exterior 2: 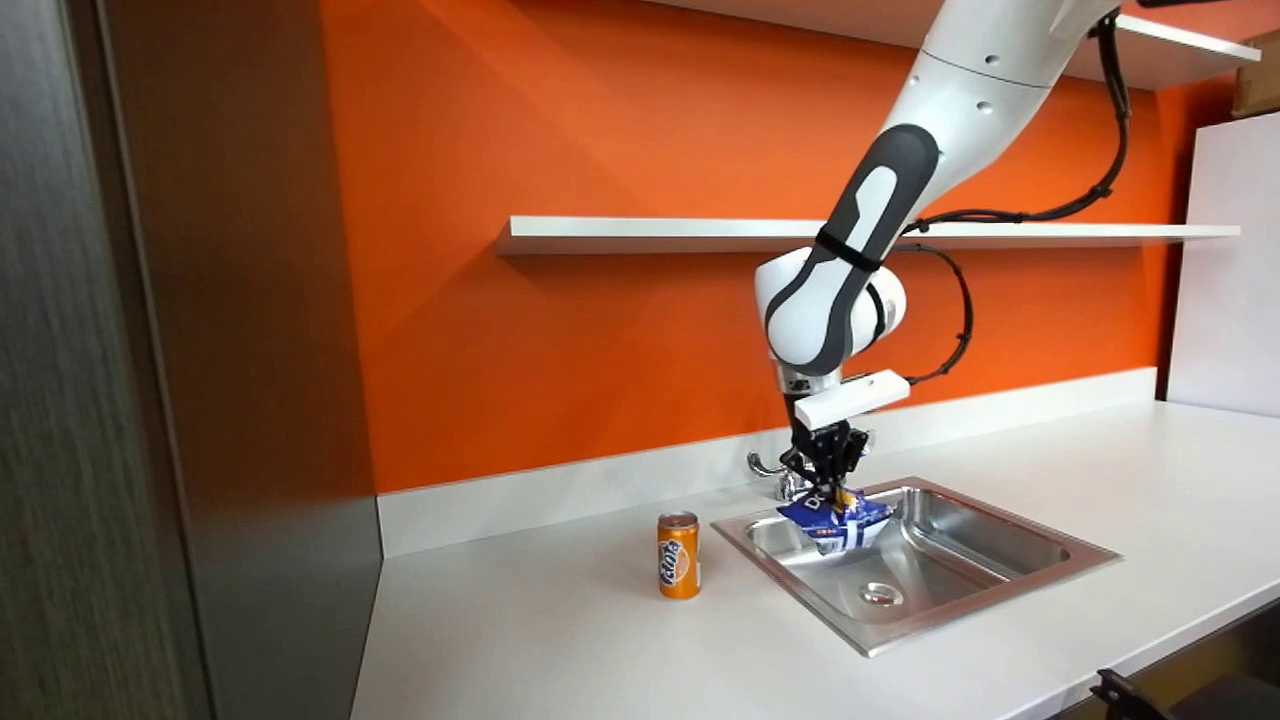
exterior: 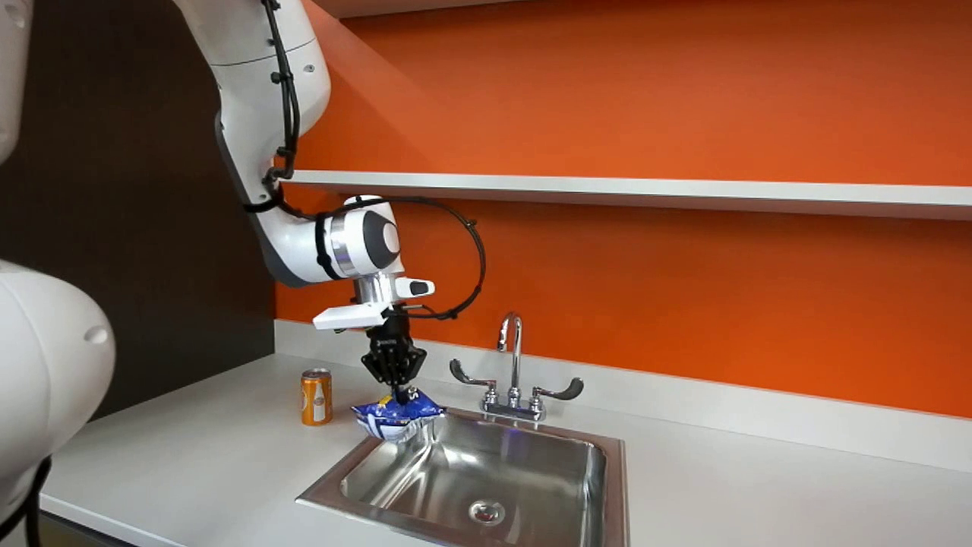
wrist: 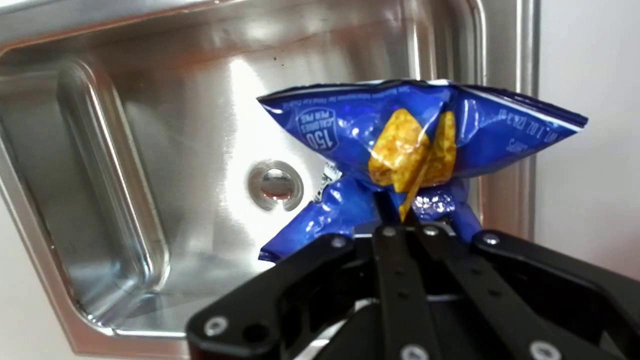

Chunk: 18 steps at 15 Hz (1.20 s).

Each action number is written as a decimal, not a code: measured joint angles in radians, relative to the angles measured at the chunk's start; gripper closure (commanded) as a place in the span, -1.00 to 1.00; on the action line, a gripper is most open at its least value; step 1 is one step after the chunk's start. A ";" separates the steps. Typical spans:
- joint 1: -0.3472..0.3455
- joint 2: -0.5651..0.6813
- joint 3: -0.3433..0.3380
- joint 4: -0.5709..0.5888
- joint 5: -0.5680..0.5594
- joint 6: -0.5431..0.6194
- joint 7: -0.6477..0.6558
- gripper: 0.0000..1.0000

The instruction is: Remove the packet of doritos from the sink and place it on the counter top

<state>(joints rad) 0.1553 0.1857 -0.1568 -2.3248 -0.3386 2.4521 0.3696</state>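
The packet of doritos is a crumpled blue foil bag in both exterior views (exterior: 396, 418) (exterior 2: 845, 525). My gripper (exterior: 401, 393) is shut on its upper middle, pinching the foil. The packet hangs above the sink (exterior: 616, 494), near the basin's edge on the can's side. In the wrist view the packet (wrist: 345, 117) bulges on both sides of the fingertips (wrist: 400, 212), and its chip picture is folded between them. The steel basin and drain show below it, and one packet end overlaps the sink rim (wrist: 505, 60). The counter top (exterior: 197, 456) is light grey-white around the sink.
An orange can (exterior: 316, 396) stands upright on the counter beside the sink; it also shows in an exterior view (exterior 2: 679, 556). A chrome faucet (exterior: 515, 372) rises behind the basin. A white shelf (exterior: 645, 186) runs along the orange wall. A dark panel (exterior 2: 250, 400) bounds the counter's end.
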 measured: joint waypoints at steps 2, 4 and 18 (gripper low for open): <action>0.004 -0.018 0.041 -0.006 -0.016 -0.016 0.000 1.00; 0.011 -0.028 0.084 -0.007 -0.023 -0.031 -0.001 1.00; 0.080 0.008 0.246 -0.034 -0.023 -0.038 -0.055 1.00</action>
<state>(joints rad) 0.2350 0.1942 0.0889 -2.3587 -0.3618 2.4144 0.3141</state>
